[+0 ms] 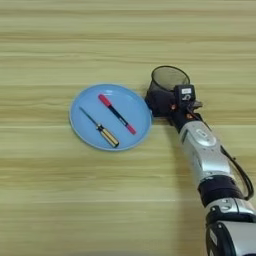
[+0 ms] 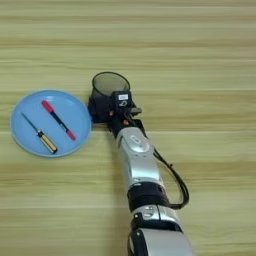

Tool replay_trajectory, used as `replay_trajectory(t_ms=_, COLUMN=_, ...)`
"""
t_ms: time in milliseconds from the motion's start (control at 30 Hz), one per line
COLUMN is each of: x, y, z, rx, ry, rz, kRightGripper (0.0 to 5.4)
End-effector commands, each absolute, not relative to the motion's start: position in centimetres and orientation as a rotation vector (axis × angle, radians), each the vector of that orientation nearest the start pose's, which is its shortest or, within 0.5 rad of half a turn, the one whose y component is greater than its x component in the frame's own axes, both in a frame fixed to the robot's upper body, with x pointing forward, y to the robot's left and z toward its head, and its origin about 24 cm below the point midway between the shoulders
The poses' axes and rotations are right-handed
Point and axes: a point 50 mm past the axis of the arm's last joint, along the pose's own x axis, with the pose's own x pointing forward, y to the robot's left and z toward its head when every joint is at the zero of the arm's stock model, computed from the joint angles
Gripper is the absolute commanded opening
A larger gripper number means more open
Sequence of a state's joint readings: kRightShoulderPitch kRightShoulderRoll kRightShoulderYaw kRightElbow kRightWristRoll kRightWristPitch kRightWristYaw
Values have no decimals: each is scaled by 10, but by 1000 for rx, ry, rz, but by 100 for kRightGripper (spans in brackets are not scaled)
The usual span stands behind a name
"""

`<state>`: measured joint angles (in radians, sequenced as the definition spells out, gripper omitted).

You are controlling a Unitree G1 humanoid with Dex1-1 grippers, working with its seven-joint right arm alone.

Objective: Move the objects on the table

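We look straight down on a light wooden desk [image 1: 60,200] whose grain stripes run left to right. No desk edge shows on any side; bare wood stretches wide above, below and to the left of the things, and to the right in the right eye view.

A round blue plate [image 1: 87,100] lies left of centre. On it a slim black marker [image 1: 117,114] lies flat, its long axis running diagonally from upper left to lower right, with a red cap at the upper-left end and a red tip at the lower right. Beside it, nearer the plate's lower left, a small screwdriver [image 1: 100,128] lies almost parallel, metal shaft toward the upper left, yellow and black handle toward the lower right. The two do not touch.

Just off the plate's right rim a black wire-mesh pen cup [image 1: 170,80] stands upright, mouth open toward us, very close to the plate.

The right arm [image 1: 205,157], silver and jointed, comes up from the bottom right corner. Its claw [image 1: 167,106] is at the cup's near side, against the mesh wall. The claw is wide open; we cannot tell whether it grips the cup. A small black block with a white label on top [image 1: 186,91] sits on the wrist just behind it.
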<state>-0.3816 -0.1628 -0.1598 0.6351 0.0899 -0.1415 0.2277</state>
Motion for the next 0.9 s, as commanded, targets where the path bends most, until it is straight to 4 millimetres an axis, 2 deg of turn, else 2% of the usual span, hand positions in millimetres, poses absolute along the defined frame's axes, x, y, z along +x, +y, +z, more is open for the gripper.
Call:
replay_trajectory(t_ms=33, x=336, y=-197, z=61, rx=-33, ry=-49, rz=103, kRightGripper=468)
replay_trajectory(t_ms=467, x=335, y=-204, z=68, rx=-39, ry=-82, rz=75, kRightGripper=468)
replay_trajectory(t_ms=900, x=328, y=-251, z=86, rx=-62, ry=-135, rz=-62, kRightGripper=468)
